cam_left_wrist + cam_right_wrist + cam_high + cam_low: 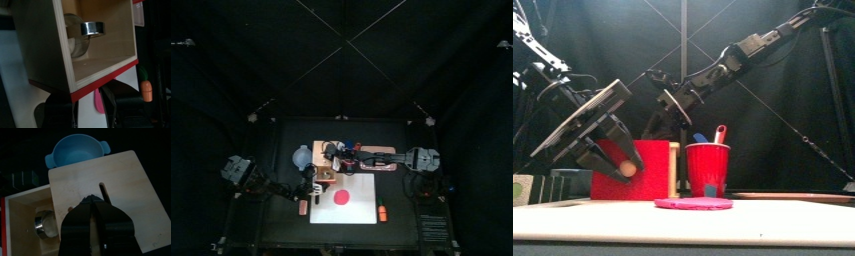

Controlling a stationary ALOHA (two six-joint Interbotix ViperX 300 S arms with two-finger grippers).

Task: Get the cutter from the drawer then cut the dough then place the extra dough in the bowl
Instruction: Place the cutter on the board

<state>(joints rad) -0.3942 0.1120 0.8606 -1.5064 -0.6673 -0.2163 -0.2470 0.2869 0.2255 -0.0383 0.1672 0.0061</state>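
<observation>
A blue-grey bowl (67, 155) stands at the table's left rear, beside a pale wooden box (127, 183) whose drawer stands open. The left gripper (623, 155), jaws spread and released, hangs at the drawer's red front (647, 178). The round metal cutter (93, 28) lies inside the open drawer, untouched. The right gripper (93, 202), jaws clenched together on nothing, presses its tips on the box's top just beside the slot. In front of the box, a flat pink dough disc (694, 203) lies on the white cutting board (365, 195). A red cup (708, 172) with two toy knives stands behind the dough, and a toy carrot (381, 212) lies at the board's right edge.
</observation>
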